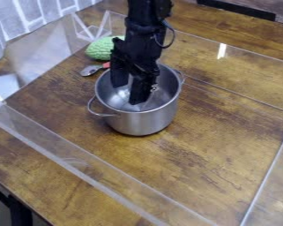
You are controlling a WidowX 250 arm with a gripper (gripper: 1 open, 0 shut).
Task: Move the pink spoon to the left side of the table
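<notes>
My black gripper (130,88) reaches straight down into a silver metal pot (137,119) that stands on the dark-brown wooden table (203,168). Its two fingers (140,90) stand apart inside the pot, one near the left wall and one near the middle. No pink spoon shows in the pot; the arm and the gripper hide much of the pot's inside. I see nothing held between the fingers.
A green knitted object (102,46) lies behind and left of the pot, with a small silver spoon with a pink-red handle beside it. Clear acrylic strips (73,159) edge the table at the front and left. Bare wood lies to the front and right.
</notes>
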